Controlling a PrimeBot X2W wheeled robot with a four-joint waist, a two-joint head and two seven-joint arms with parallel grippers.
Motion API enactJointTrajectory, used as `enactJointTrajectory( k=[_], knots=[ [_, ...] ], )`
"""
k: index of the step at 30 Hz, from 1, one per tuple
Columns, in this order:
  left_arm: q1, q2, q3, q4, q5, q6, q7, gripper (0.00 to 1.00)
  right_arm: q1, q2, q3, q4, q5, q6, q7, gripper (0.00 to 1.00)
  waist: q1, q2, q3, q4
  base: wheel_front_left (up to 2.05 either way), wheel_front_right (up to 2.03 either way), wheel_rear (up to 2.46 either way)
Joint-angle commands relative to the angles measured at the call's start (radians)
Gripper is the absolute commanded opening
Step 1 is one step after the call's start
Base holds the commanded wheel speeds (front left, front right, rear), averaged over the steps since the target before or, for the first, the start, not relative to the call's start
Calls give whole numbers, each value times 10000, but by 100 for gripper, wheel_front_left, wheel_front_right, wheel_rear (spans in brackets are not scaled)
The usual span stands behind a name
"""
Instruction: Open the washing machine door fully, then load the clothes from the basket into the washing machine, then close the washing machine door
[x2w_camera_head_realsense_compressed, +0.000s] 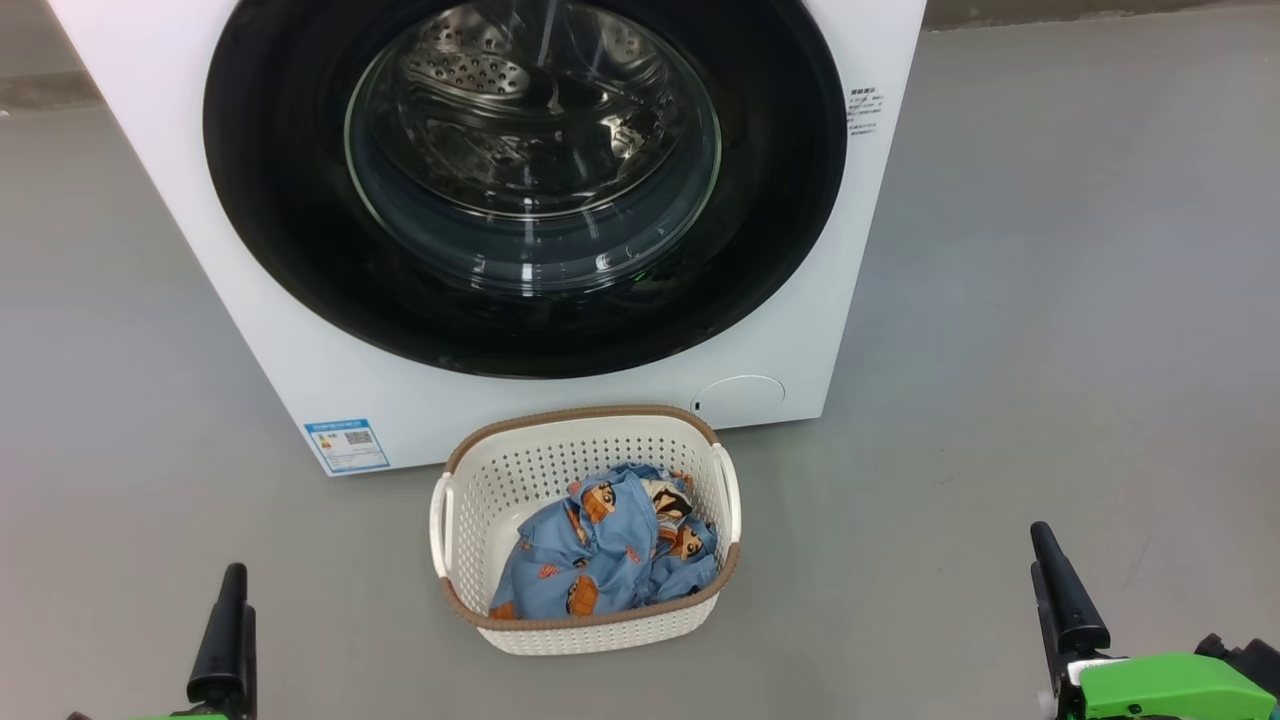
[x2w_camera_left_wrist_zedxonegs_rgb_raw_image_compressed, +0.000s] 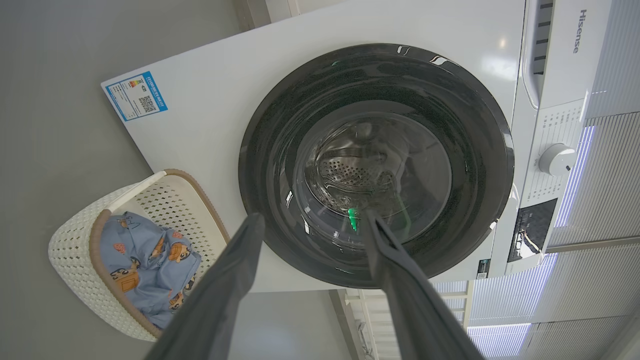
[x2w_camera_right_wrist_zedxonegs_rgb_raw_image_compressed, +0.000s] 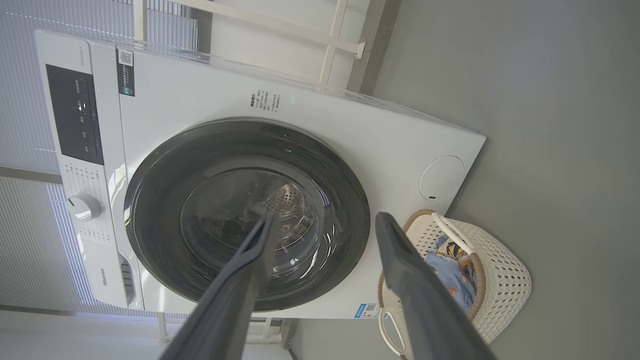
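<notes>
By the look of it, no step of the task is done yet. The washing machine door (x2w_camera_head_realsense_compressed: 530, 170) sits flush in the front of the washing machine (x2w_camera_head_realsense_compressed: 500, 405), its black rim against the white panel all round. Swinging it fully open, the first step, is therefore yet to come.

The basket (x2w_camera_head_realsense_compressed: 540, 470) stands on the floor (x2w_camera_head_realsense_compressed: 1050, 300) just in front of the washing machine, below the door. The clothes (x2w_camera_head_realsense_compressed: 600, 555) lie bundled inside the basket, and none shows in the drum behind the glass.

The left claw (x2w_camera_left_wrist_zedxonegs_rgb_raw_image_compressed: 312, 217) is spread wide and holds nothing. It hangs back from the washing machine, facing its door. The right claw (x2w_camera_right_wrist_zedxonegs_rgb_raw_image_compressed: 327, 217) is likewise spread and empty, also short of the washing machine. Opening, loading and closing all remain to be done.
</notes>
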Motion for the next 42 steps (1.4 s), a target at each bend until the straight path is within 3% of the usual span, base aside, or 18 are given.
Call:
enactJointTrajectory(
  k=[1,42],
  knots=[
    [-381,308,73,-358,226,-11,-109,100,-491,-77,84,-324,-333,-3,-107,100,-2,-1,8,4,0,0,0],
    [-284,1557,-625,-818,5253,-24,-1327,100,-723,-132,582,-823,-6245,-7,-1305,100,-2,-1,130,52,0,0,0]
  ],
)
